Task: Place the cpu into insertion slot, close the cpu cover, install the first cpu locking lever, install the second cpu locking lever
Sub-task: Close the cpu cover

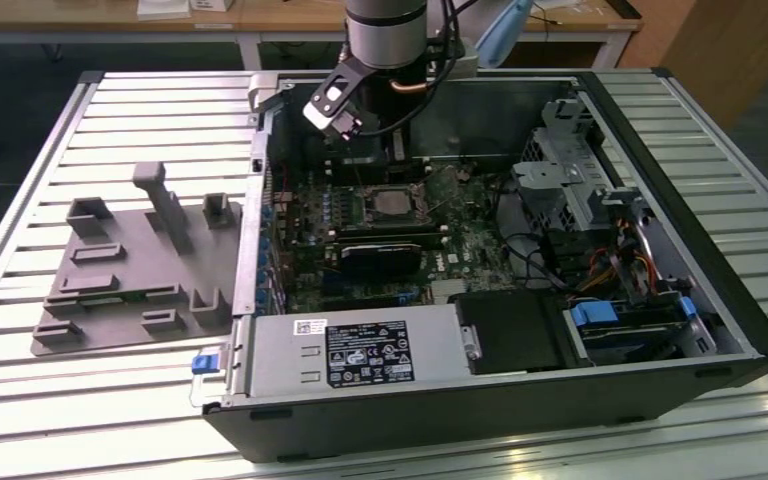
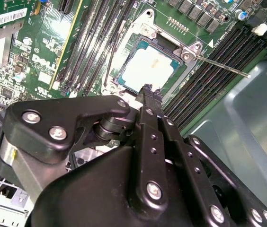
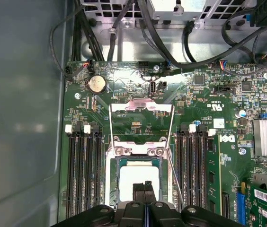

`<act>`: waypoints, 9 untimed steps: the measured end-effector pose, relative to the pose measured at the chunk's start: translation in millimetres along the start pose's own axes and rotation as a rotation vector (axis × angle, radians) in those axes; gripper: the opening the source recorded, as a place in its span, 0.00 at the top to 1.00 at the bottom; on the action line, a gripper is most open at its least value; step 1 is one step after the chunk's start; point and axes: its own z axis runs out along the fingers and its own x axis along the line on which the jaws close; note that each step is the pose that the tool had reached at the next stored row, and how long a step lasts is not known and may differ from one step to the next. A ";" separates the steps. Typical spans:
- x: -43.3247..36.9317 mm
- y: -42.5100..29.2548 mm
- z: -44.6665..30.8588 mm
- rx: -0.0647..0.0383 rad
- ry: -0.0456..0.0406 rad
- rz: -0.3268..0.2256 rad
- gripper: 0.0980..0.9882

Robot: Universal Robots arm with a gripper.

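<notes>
1. Sitting flat in the insertion slot (image 3: 115, 185) in the first wrist view, the cpu (image 3: 126, 177) shows a pale, silvery square top, framed by the dark socket on the green motherboard (image 3: 138, 85). The cpu cover (image 3: 142, 108), a thin silvery frame with a square window, stands swung open, clear of the chip. The gripper (image 3: 145, 185) hangs right over the cpu, its two black fingers pressed together with nothing between them.
2. In the second wrist view the chip's top lies bare. A thin locking lever (image 2: 218, 65) juts out from the socket's corner across the black memory slots (image 2: 228, 52). The closed fingertips reach the chip's near edge; whether they touch it cannot be told.
3. In the exterior view the open computer case (image 1: 491, 420) lies on its side on a slatted metal table (image 1: 37, 400). A grey moulded fixture (image 1: 131, 270) sits beside it at the exterior view's left, and wooden benches (image 1: 131, 20) stand behind. The arm (image 1: 387, 30) comes straight down into the case's far end, its wrist upright.
</notes>
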 end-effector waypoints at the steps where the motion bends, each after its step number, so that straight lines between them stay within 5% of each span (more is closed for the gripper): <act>1: 0.0 0.0 0.0 0.000 0.0000 0.000 1.00; 9: 0.1 1.0 -8.5 0.000 -0.0001 0.000 1.00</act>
